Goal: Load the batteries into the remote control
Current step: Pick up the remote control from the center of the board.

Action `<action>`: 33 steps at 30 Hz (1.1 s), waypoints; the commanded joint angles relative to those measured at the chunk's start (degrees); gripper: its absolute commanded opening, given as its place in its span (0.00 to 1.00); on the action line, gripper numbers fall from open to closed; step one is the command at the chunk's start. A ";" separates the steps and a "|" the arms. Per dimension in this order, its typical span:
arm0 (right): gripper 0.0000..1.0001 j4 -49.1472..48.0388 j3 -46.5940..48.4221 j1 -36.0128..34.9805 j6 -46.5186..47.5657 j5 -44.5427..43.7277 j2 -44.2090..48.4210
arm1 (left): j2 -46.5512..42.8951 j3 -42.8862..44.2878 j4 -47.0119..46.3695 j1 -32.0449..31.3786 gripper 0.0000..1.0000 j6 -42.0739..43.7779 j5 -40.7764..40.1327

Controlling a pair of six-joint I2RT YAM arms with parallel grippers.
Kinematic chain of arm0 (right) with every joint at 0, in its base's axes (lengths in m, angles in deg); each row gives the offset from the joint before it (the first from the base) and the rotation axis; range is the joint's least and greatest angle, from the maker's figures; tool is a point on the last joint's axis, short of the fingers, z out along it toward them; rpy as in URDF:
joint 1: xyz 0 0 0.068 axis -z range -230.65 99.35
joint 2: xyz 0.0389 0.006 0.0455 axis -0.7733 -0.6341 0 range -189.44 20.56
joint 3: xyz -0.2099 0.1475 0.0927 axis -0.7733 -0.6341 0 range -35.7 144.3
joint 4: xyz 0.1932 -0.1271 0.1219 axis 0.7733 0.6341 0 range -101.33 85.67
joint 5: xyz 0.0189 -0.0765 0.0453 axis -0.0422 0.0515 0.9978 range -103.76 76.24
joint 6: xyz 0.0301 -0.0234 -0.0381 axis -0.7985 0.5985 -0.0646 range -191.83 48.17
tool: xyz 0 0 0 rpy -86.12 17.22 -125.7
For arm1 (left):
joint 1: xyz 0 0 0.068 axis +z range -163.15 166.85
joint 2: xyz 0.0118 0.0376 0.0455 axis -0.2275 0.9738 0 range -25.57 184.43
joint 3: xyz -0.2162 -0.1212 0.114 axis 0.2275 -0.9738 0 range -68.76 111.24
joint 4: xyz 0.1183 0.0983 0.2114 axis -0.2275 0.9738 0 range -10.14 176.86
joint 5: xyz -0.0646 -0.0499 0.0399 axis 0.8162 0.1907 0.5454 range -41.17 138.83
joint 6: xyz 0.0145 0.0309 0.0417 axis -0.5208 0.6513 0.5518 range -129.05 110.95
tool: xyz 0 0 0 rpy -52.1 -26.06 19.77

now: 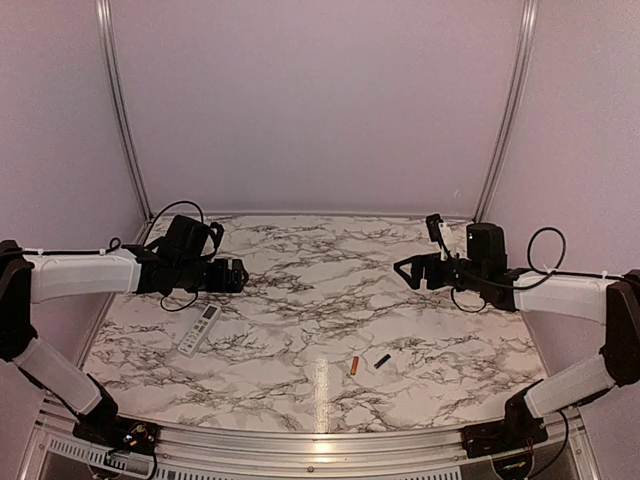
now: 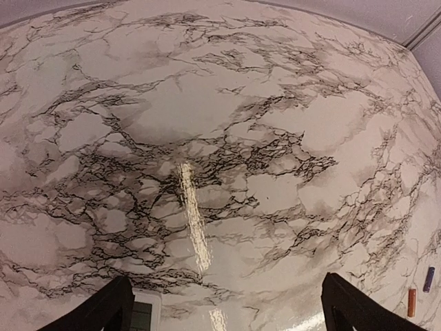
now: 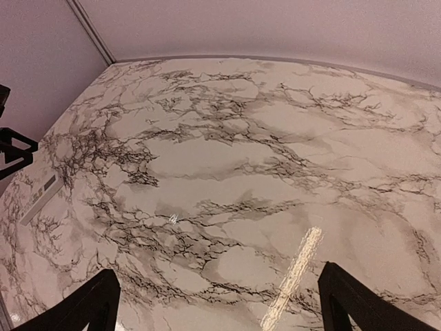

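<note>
Marble tabletop (image 1: 300, 300) carried everything. L hand (image 1: 238, 275) and R hand (image 1: 405, 270) both hovered wide open, holding nothing. Remote control (image 1: 199, 329) lay just nearside of L hand, long axis roughly near-to-far, so L arm was closer. Orange battery (image 1: 354, 365) and black battery (image 1: 382, 360) lay centre-front, slightly apart, nearer R arm.

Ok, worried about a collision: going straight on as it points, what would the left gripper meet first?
For the left gripper it's unclear whether that would be the tabletop or the right gripper, exact heights and slant being unclear.
</note>
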 commanded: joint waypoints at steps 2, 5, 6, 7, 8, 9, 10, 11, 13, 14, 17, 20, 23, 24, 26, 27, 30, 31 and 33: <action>0.99 0.71 -0.07 -0.88 0.97 4.50 1.79 | -4.53 -0.16 9.37 -0.29 0.99 -0.26 -8.44; 0.99 0.67 -0.25 -0.91 0.98 6.93 1.98 | -6.51 -2.08 12.59 -0.31 0.99 -2.04 -10.93; 0.99 0.56 -0.43 -0.94 0.96 7.38 1.99 | -7.16 -2.88 13.05 -0.32 0.99 -2.58 -11.05; 0.99 0.41 -0.54 -0.92 0.93 7.85 2.13 | -7.56 -3.61 13.30 -0.32 0.99 -3.17 -10.79; 0.99 0.28 -0.56 -0.97 0.95 8.25 2.09 | -7.54 -4.20 13.47 -0.33 0.99 -3.80 -10.50; 0.99 0.15 -0.56 -1.01 0.89 8.68 2.00 | -7.04 -4.69 13.67 -0.33 0.99 -4.30 -10.41; 0.99 0.14 -0.57 -1.01 0.86 9.16 1.96 | -6.46 -4.97 14.25 -0.34 0.99 -4.82 -11.08; 0.99 0.11 -0.52 -1.06 0.82 9.60 1.93 | -5.79 -4.97 15.04 -0.34 0.99 -5.26 -11.91; 0.99 -0.06 -0.64 -1.06 0.70 10.77 1.85 | -5.02 -5.18 15.24 -0.26 0.99 -5.59 -12.79; 0.99 -0.23 -0.65 -1.07 0.68 11.42 1.81 | -4.66 -5.46 14.88 -0.07 0.99 -5.68 -13.08; 0.99 -0.87 -1.07 -1.02 0.33 12.94 1.78 | -2.78 -5.58 14.72 0.67 0.99 -5.83 -13.00; 0.99 -0.91 -1.24 -1.02 0.33 13.63 2.19 | -0.34 -5.63 14.19 1.12 0.99 -5.27 -11.41; 0.99 -0.52 -1.30 -1.03 0.63 13.74 2.68 | 1.71 -6.63 12.54 1.61 0.99 -4.83 -8.16; 0.99 -0.33 -1.28 -1.02 0.74 13.80 2.82 | 2.20 -7.13 12.13 1.78 0.99 -4.85 -7.32; 0.99 0.37 -1.20 -1.02 0.87 13.99 3.16 | 2.86 -7.81 11.52 2.10 0.97 -4.70 -6.15; 0.99 0.48 -1.26 -1.02 0.92 14.08 3.43 | 3.00 -8.29 11.20 2.18 0.96 -4.58 -5.86; 0.99 0.47 -1.44 -1.02 0.86 14.48 4.11 | 3.48 -9.60 9.89 2.16 0.91 -4.14 -3.44; 0.99 0.43 -1.38 -1.06 0.81 14.73 4.25 | 3.82 -10.15 9.49 2.18 0.88 -3.90 -2.62; 0.99 0.22 -1.37 -1.02 0.59 15.19 4.28 | 4.16 -11.01 8.62 2.12 0.82 -3.78 -1.40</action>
